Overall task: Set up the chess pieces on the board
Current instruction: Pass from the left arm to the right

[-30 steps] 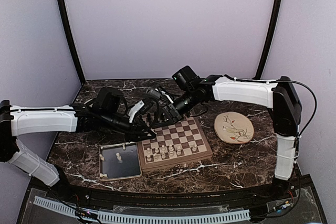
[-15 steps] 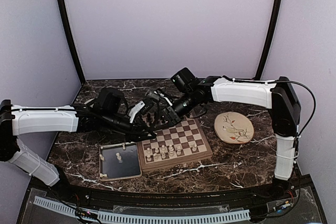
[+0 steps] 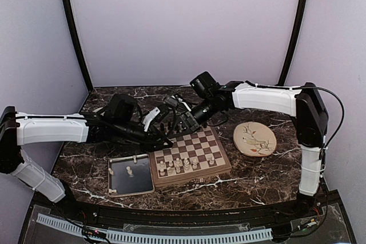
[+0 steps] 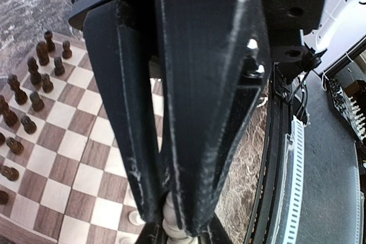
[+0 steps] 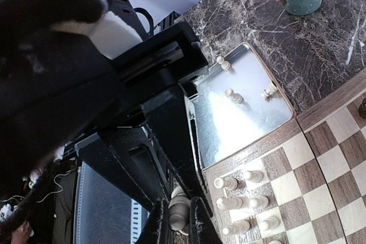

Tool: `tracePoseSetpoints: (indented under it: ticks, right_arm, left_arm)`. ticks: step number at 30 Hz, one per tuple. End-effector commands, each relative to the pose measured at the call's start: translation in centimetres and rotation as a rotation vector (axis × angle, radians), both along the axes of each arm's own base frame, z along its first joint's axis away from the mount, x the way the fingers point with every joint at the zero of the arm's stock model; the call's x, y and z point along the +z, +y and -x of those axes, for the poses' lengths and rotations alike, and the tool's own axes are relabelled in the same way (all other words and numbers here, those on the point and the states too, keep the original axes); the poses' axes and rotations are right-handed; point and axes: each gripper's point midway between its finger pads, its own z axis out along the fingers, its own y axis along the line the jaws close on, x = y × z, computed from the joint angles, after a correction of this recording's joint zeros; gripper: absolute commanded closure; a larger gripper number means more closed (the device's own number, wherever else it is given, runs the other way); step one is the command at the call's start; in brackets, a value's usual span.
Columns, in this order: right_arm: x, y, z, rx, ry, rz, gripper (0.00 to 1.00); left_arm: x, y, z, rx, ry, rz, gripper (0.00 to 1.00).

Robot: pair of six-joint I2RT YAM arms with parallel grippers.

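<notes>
L gripper (image 4: 170, 221) is clamped on a cream piece (image 4: 173, 231), tips pointing down over the board (image 3: 201, 142) – can't tell if the piece touches a sq. R gripper (image 3: 184, 123) has its jaws together on the same piece; dark pieces (image 4: 43, 55) stand on the opposite side from the cream ones. Further out – grey tray (image 3: 110, 176) just beside the board's L edge w/ loose cream pieces (image 5: 234, 98) in it, floral plate (image 3: 254, 139) off to the R, apart from the board.
</notes>
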Motion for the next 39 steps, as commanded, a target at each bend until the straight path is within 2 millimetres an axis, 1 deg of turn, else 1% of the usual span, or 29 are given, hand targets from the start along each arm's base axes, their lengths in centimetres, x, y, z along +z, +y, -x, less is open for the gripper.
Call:
tracePoseSetpoints:
  ticks: [1,3,6,10,13,16,20,23,27,31,34,36,39]
  right_arm:
    - [5.0,-0.6,-1.8,-0.003,-0.008,-0.157,0.98]
    - [5.3,-0.8,-2.1,-0.006,0.011,-0.171,0.98]
    - [5.2,-0.9,-2.1,-0.007,0.022,-0.176,0.98]
    - [4.2,-0.9,-2.3,-0.025,0.022,-0.157,0.98]
    - [2.8,-1.2,-2.9,-0.060,-0.009,-0.119,0.99]
    - [1.0,-1.7,-3.8,-0.101,-0.030,-0.074,0.99]
    - [-1.6,-2.7,-5.0,-0.139,-0.010,-0.030,0.99]
    - [-3.1,-3.4,-5.7,-0.159,0.000,-0.008,0.99]
    - [-4.3,-4.0,-6.4,-0.179,0.009,0.010,0.99]
    - [-5.6,-4.4,-6.7,-0.197,0.023,0.035,0.99]
    - [-6.5,-4.8,-6.7,-0.198,0.037,0.051,0.99]
    - [-6.6,-5.1,-6.9,-0.203,0.037,0.051,0.99]
    - [-5.7,-5.6,-7.6,-0.222,0.012,0.041,0.99]
  left_arm:
    - [-1.0,0.3,0.4,-0.012,0.007,-0.043,0.86]
    - [-1.1,0.2,0.4,-0.015,0.007,-0.045,0.86]
    - [-1.4,0.1,0.1,-0.009,0.008,-0.053,0.86]
    - [-2.2,-0.1,-0.8,0.033,0.020,-0.073,0.86]
    - [-3.3,0.0,-1.7,0.072,0.027,-0.107,0.85]
    - [-4.4,-0.1,-2.3,0.087,0.032,-0.135,0.84]
    - [-6.5,-0.5,-2.7,0.084,0.057,-0.184,0.81]
    - [-8.6,-0.5,-3.1,0.089,0.075,-0.245,0.79]
    - [-9.9,-0.4,-3.8,0.104,0.069,-0.303,0.71]
    - [-10.5,-0.3,-4.6,0.131,0.049,-0.326,0.70]
    - [-10.7,-0.4,-4.8,0.133,0.048,-0.333,0.70]
    - [-10.4,-0.5,-4.9,0.135,0.044,-0.328,0.69]
    - [-9.8,-0.5,-5.1,0.141,0.029,-0.319,0.69]
